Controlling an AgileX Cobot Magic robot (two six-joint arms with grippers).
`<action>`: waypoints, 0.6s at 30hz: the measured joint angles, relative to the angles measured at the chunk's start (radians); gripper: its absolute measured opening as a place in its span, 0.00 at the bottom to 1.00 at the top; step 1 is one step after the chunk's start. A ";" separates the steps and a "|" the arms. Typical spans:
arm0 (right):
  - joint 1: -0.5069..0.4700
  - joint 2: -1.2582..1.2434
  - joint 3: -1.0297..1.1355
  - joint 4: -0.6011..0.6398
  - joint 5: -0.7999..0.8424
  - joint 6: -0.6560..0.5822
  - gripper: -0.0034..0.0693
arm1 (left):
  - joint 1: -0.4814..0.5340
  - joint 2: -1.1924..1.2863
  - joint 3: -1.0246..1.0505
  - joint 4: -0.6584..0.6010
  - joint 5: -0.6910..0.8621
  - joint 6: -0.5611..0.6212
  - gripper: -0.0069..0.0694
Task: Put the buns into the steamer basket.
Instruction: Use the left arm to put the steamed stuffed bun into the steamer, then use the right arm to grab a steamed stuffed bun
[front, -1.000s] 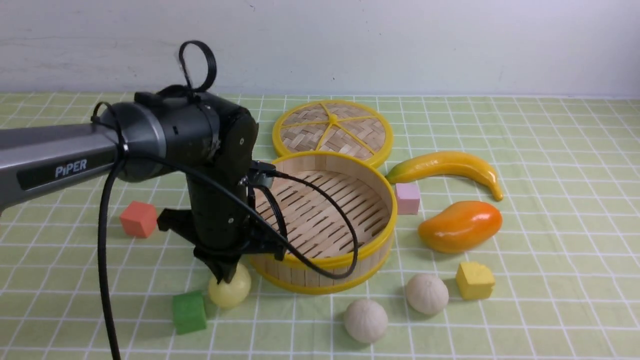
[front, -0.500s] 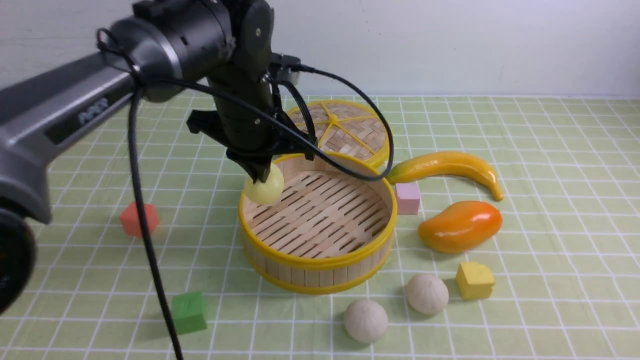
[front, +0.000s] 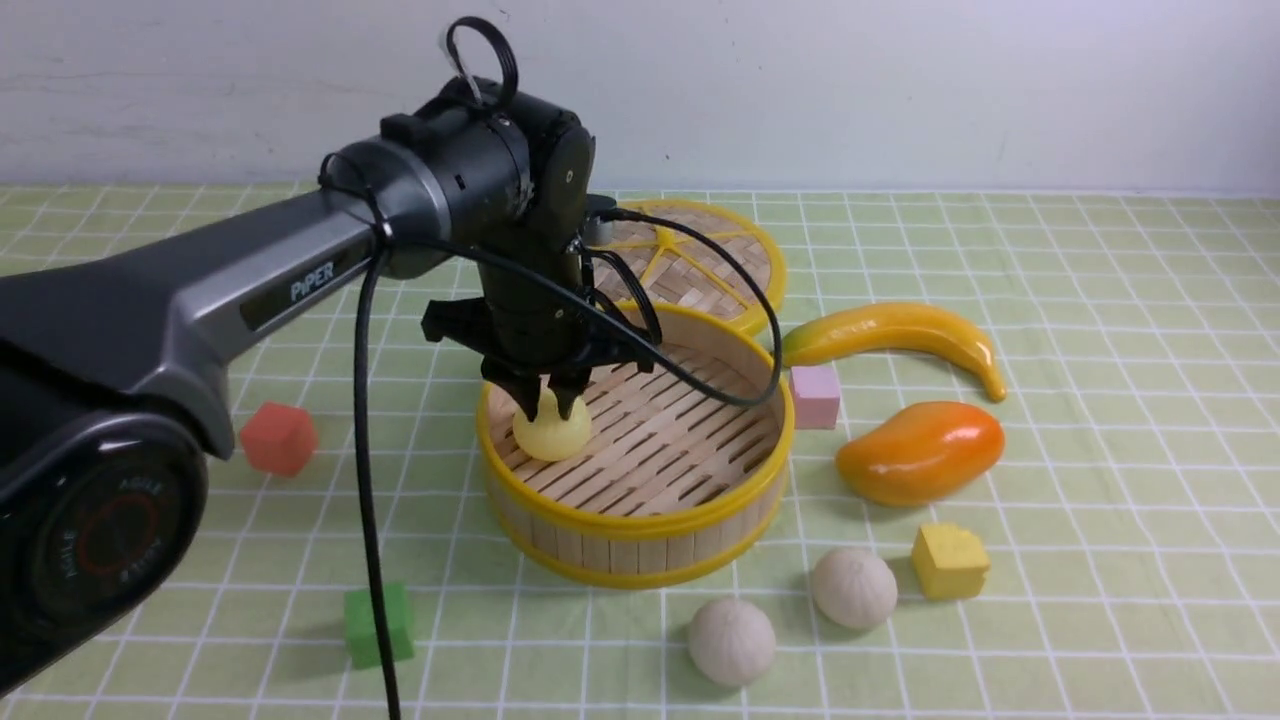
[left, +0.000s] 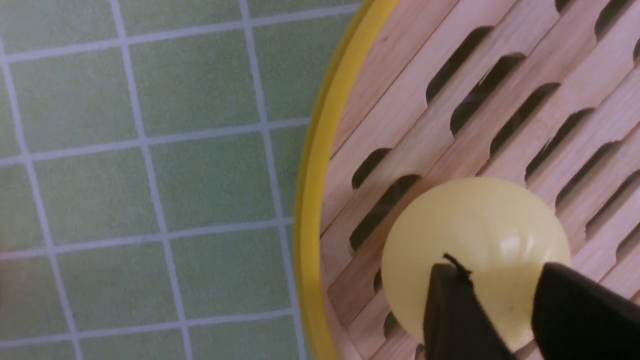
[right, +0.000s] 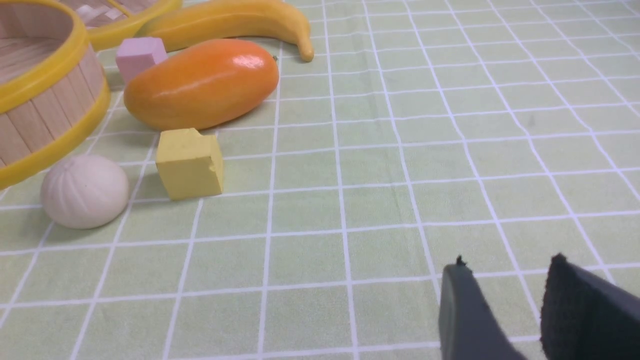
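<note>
Left tool (front: 550, 402): pointing straight down inside the steamer basket (front: 640, 522), jaws parted a little and astride the top of the yellow bun (front: 552, 435); impossible to tell whether the pads touch it.
Yellow bun: resting on the slatted floor, close to the basket's left wall; round, smooth, pale, faintly glossy.
Reason for the low pose: probably to set a round thing down on the slats rather than drop it, so no roll or bounce.
Steamer basket: round, with upright wooden slats for walls, a floor of strips with long slots, and yellow rims top and bottom; slots likely to steady a ball.
White buns (front: 731, 640) (front: 853, 587): on the surface (front: 1100, 520) just in front of the basket, apart from each other; off-white, matte, faint pleat lines; not yet in.
Right tool (right: 507, 265): seen only from its own wrist camera, low over the surface, jaws parted with nothing between; the nearer white bun far off to its left, so not yet lined up with that one.
Lid (front: 665, 260): flat, woven, yellow-rimmed, lying just behind the basket, out of the way.
Distractors: glossy orange mango (front: 920, 452), banana (front: 890, 330), pink cube (front: 815, 396) beside the basket's right wall, yellow cube (front: 950, 560).
Progress, as a judgement: one bun of three in place.
</note>
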 joint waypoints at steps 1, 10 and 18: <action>0.000 0.000 0.000 0.000 0.000 0.000 0.38 | 0.000 -0.006 0.000 -0.002 0.018 -0.003 0.50; 0.000 0.000 0.000 0.000 0.000 0.000 0.38 | 0.000 -0.288 0.000 -0.008 0.129 0.012 0.82; 0.000 0.000 0.000 0.000 0.000 0.000 0.38 | 0.000 -0.821 0.117 -0.083 0.134 0.020 0.75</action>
